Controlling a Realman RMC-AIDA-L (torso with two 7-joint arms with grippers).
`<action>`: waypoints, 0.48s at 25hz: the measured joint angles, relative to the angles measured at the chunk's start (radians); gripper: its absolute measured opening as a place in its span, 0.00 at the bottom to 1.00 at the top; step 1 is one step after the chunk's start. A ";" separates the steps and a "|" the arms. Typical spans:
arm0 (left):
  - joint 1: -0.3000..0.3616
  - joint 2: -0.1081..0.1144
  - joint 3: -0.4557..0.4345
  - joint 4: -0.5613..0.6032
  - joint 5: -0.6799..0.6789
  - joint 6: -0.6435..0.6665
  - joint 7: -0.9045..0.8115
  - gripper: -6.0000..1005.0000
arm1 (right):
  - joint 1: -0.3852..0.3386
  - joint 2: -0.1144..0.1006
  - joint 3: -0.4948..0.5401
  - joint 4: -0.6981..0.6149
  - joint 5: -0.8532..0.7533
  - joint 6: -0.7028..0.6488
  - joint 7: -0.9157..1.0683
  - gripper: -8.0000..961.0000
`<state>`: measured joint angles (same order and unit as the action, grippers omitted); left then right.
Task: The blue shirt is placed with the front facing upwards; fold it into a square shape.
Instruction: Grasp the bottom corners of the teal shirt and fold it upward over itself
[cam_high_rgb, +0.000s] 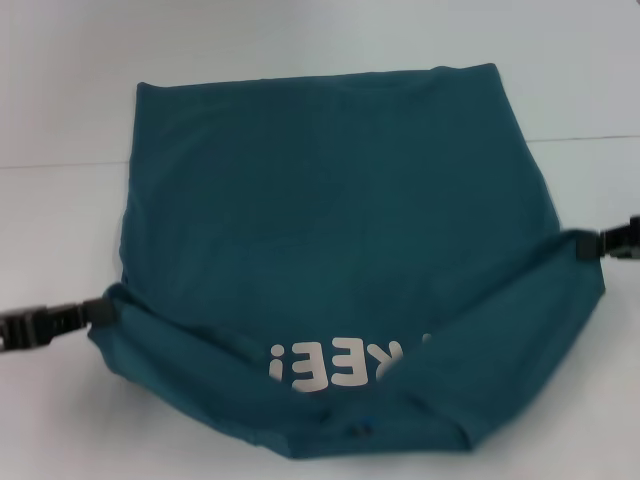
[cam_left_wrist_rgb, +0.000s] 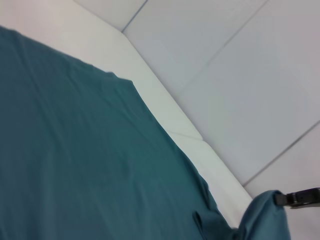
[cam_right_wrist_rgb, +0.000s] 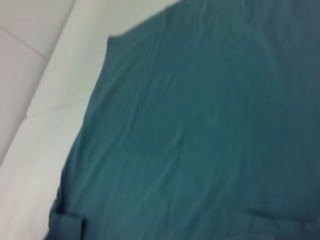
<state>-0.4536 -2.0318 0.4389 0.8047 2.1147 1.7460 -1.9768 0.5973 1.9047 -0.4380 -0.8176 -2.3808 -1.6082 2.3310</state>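
Shirt edges were clamped by the left gripper and right gripper, lifted mid-fold; next, the raised fold needed carrying across evenly.

The cream lettering on the blue shirt is partly swallowed by a fold, so only some upside-down letters show. The shirt's near hem stays just inside the bottom of the head view. A small blue mark near that edge is too small to identify. The left gripper and right gripper are cut off by the side edges, fingertips buried in fabric. In the right wrist view the cloth is blurred and no fingers appear.
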 joint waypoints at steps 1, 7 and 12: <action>-0.011 0.005 0.000 -0.011 0.000 -0.014 0.000 0.04 | 0.005 -0.002 0.001 0.002 0.009 0.013 0.003 0.03; -0.085 0.036 0.001 -0.080 -0.004 -0.138 -0.007 0.04 | 0.033 -0.017 0.002 0.044 0.086 0.117 0.014 0.03; -0.131 0.038 0.005 -0.102 -0.003 -0.220 -0.008 0.04 | 0.040 -0.018 -0.001 0.061 0.112 0.178 0.014 0.03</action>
<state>-0.5844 -1.9940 0.4438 0.7024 2.1119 1.5265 -1.9849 0.6372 1.8871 -0.4393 -0.7564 -2.2690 -1.4304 2.3452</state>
